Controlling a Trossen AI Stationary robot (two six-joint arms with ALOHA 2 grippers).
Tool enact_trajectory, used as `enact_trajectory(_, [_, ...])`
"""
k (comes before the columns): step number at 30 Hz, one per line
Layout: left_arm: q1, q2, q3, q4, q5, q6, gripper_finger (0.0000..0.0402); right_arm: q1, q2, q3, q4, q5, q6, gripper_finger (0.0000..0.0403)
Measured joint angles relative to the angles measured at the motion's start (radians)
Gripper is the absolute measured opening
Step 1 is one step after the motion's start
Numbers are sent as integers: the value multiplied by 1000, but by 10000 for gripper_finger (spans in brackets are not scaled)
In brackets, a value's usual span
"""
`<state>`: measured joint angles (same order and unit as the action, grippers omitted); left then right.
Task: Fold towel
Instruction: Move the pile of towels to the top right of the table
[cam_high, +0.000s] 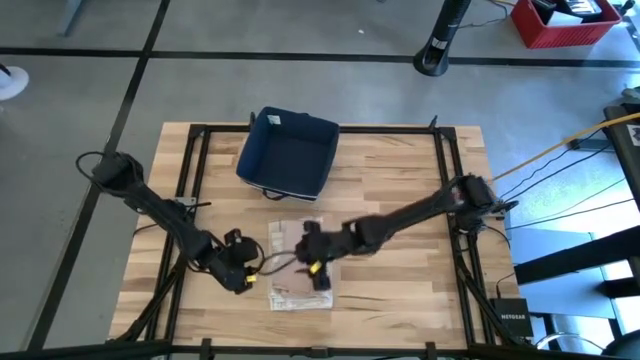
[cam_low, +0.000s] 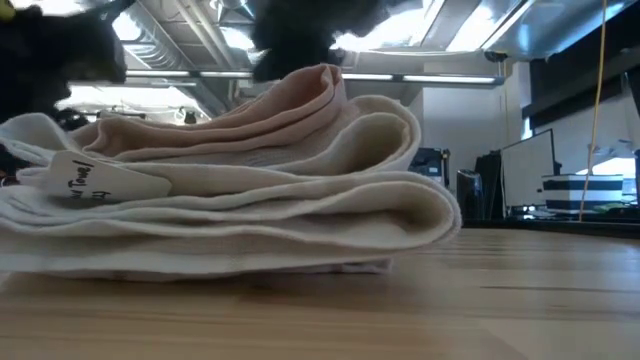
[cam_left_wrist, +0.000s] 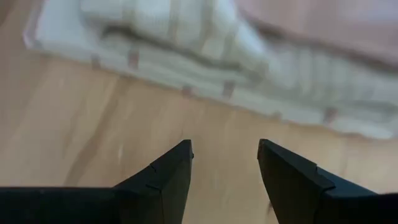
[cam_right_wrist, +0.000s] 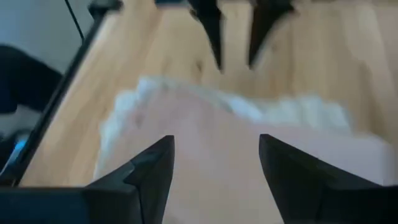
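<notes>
The towel (cam_high: 300, 295), cream with a pinkish top layer, lies folded in several layers on the wooden table near its front middle; the low view shows the stacked folds (cam_low: 250, 200) and a paper tag (cam_low: 100, 185). My right gripper (cam_high: 318, 268) hangs open well above the towel's top layer (cam_right_wrist: 211, 180), fingers on either side of nothing. My left gripper (cam_high: 250, 272) stands open over bare wood (cam_left_wrist: 93, 124) just left of the towel's edge (cam_left_wrist: 186, 74), pointing toward it. In the right wrist view, the left gripper (cam_right_wrist: 233, 43) shows beyond the towel.
A dark blue open bin (cam_high: 290, 150) stands at the table's far middle. Black frame rails (cam_high: 190, 170) run along the table's sides. Bare wood lies to the right of the towel (cam_high: 400, 280). A red crate (cam_high: 565, 25) sits on the floor beyond the table.
</notes>
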<state>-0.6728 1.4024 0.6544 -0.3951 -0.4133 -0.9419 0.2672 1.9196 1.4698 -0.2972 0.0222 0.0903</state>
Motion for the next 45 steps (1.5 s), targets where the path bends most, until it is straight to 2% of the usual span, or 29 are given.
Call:
enact_trajectory(5, [-24, 35, 0, -9, 7, -71, 178, 28, 143, -29, 293, 46, -8, 224])
enact_trajectory(10, [-50, 23, 0, -6, 11, -116, 178, 19, 268, -27, 413, 46, 34, 211])
enact_trajectory(13, [-64, 23, 0, -8, 14, -141, 178, 9, 287, -28, 368, 38, 34, 204])
enact_trajectory(22, [-93, 23, 0, -13, 14, -188, 178, -27, 251, -20, 69, -17, -13, 191])
enact_trajectory(33, [-122, 23, 0, -13, 14, -232, 178, -25, 139, -45, -341, -5, 59, 190])
enact_trajectory(40, [-122, 23, 0, -12, 14, -240, 178, -26, 20, -170, -424, 22, 91, 190])
enact_trajectory(45, [-122, 23, 0, -12, 14, -237, 178, -26, -54, -163, -435, 23, 144, 190])
